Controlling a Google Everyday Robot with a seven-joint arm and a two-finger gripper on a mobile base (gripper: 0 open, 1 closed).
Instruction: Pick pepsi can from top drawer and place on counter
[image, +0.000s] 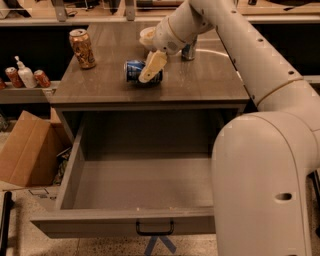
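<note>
Warm, rather dim light falls from above. The glossy grey-brown counter (100, 85) shows a pale sheen and a thin white arc of glare at upper centre, beside the cream two-finger gripper (150, 67), which sits over the small dark-blue pepsi can (133, 71). The deep grey top drawer (100, 225) is shaded along its back wall. The smooth white robot arm (260, 175) at right is brightest.

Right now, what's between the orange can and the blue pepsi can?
Only bare counter, seen in the camera view. The orange can stands upright, and the gripper is right at the pepsi can.
</note>
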